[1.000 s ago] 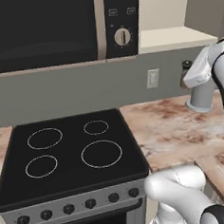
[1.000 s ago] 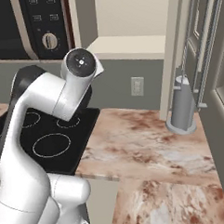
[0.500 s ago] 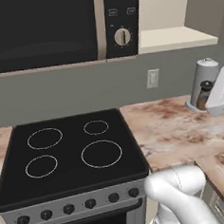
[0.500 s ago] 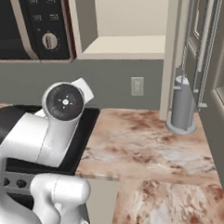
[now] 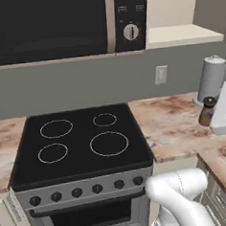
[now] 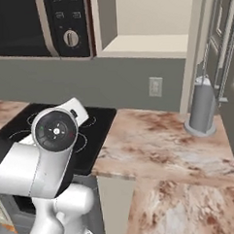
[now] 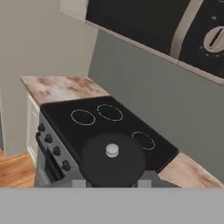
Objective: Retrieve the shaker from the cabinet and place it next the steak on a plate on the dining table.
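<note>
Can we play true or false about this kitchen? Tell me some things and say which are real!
1. The stove has four ring burners. True.
2. The grey canister stands on the stove. False: it stands on the marble counter, by the wall.
3. The shaker is up on the cabinet shelf. False: it is down at counter level, beside the white arm.
4. The microwave hangs above the stove. True.

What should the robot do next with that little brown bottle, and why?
Probably draw the shaker back from the counter, with the gripper kept shut on it. It appears held, already out of the cabinet and low beside the grey canister. Ahead lies the stove, so it likely needs carrying elsewhere.
</note>
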Controlling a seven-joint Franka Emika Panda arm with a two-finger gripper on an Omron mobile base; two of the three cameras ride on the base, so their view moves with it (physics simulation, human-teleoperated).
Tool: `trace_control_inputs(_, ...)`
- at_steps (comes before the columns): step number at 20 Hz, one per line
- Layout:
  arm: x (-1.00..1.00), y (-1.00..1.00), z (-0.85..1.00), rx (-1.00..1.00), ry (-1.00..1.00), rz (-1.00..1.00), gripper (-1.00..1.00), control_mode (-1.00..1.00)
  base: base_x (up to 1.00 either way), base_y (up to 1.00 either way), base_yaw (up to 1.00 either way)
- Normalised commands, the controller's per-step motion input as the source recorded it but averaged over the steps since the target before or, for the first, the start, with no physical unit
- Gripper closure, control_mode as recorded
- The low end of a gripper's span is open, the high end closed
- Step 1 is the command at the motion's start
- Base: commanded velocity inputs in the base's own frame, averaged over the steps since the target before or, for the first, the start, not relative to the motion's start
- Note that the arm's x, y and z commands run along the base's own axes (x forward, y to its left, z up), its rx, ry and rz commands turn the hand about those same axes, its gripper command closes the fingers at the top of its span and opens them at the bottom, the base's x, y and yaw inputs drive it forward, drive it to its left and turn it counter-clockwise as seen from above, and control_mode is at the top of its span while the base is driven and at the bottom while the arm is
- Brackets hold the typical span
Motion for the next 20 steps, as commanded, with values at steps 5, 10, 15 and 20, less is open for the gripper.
trace_control_inputs(5,0.00,0.00,0.00,0.00,0.00,0.00,1.00,1.00,-0.66,0.31,0.28)
trace_control_inputs(10,0.00,0.00,0.00,0.00,0.00,0.00,1.00,1.00,-0.51,0.39,0.41)
trace_control_inputs(15,0.00,0.00,0.00,0.00,0.00,0.00,1.00,1.00,-0.28,0.50,0.55)
trace_control_inputs(20,0.00,0.00,0.00,0.00,0.00,0.00,1.00,1.00,-0.23,0.61,0.65)
